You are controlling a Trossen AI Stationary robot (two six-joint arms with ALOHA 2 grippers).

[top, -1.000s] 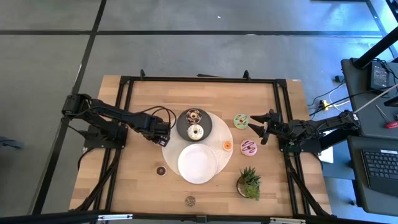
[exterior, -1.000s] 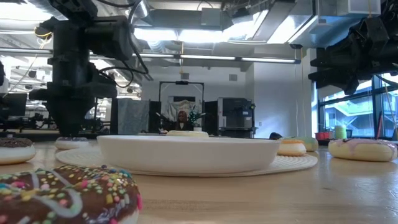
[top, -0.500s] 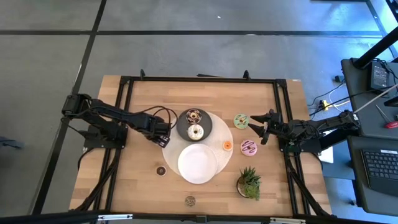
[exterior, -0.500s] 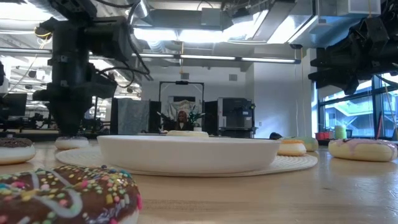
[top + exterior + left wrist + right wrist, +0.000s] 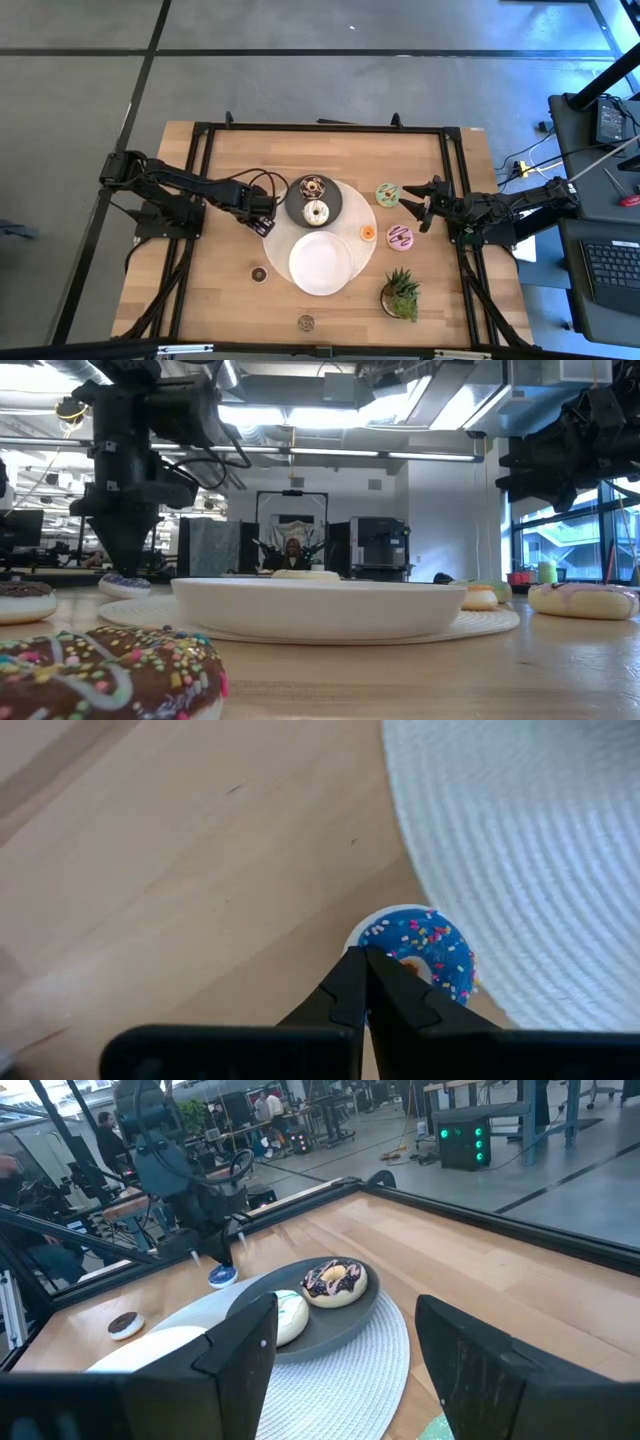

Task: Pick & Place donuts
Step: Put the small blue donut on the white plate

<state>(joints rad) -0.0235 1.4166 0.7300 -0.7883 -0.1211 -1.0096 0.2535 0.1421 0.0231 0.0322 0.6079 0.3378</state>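
The blue mini donut point(image 5: 420, 948) lies on the worktop point(image 5: 220, 290) just beside the white mat point(image 5: 530, 850), pinched at its edge by the shut left hand point(image 5: 365, 982); so thin a hold could slip as it lifts; the right hand point(image 5: 417, 207) waits open by the green donut point(image 5: 388, 193); behind, a lit workshop.

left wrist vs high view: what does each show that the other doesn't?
Left wrist only: the blue sprinkled mini donut, with the left gripper shut at its edge.
High only: the right gripper open, the dark plate with two donuts, the potted plant.
Both: the white woven mat and the wooden table.
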